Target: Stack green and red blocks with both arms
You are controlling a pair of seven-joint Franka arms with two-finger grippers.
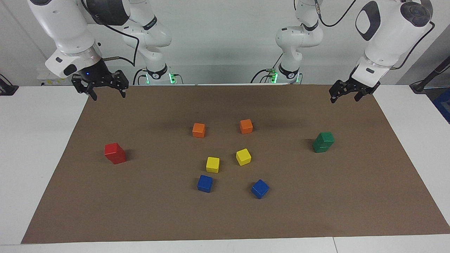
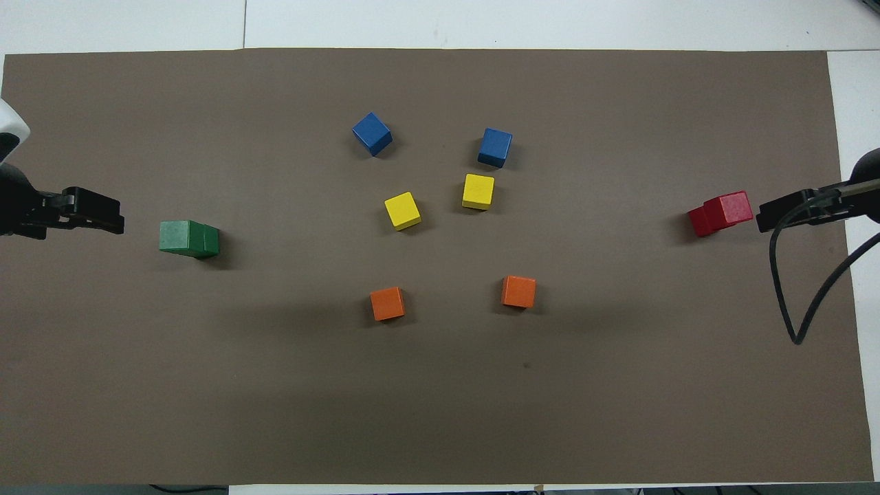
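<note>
Right gripper (image 1: 107, 92): raised over middle of mat's edge at right arm's end, fingers spread, empty. Red stack (image 1: 115, 153): two cubes, near mat's edge at that end. Green stack (image 1: 323, 142): two cubes, near mat's edge at left arm's end. Left gripper (image 1: 345, 95): raised over middle of mat's edge at left arm's end, fingers spread, empty.

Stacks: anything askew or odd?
Slightly. In the red stack the top cube is twisted and offset over the lower one; the green stack is also a bit offset. Both stand, and nothing has toppled.
</note>
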